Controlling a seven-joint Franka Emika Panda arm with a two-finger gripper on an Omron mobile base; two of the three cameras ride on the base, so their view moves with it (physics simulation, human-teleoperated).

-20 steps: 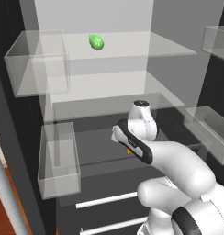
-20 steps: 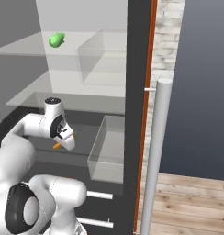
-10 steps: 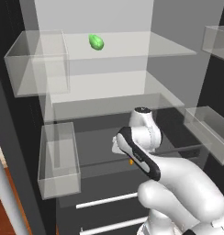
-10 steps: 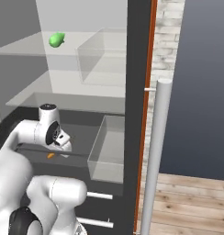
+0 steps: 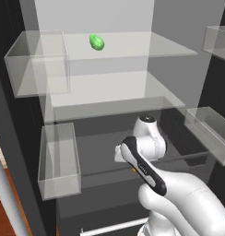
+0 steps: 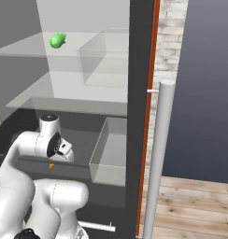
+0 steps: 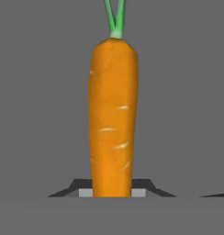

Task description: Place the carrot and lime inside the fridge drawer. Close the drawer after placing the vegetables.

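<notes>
Carrot (image 7: 113,117): smooth orange taper, a few pale flecks, thin green stalks at the far end. In the hand view it runs straight up from the finger tips, narrow end nearest the gripper (image 7: 112,193), which is open and not holding it. Flat dark grey surface behind it, whether touching I can't tell.

From the base cameras only an orange speck of carrot (image 6: 51,165) shows below the hand, in line with the drawer (image 5: 100,152), which is pulled out under the lowest glass shelf (image 5: 109,92).

Room: drawer floor is bare to the left of the hand and toward the back. Clear bin (image 5: 59,161) borders the left side, another bin (image 6: 109,151) the right, both near the arm. Drawer front edge (image 6: 50,163) runs just below the hand. Bright green oval (image 5: 97,42) sits on the top shelf, well apart.
</notes>
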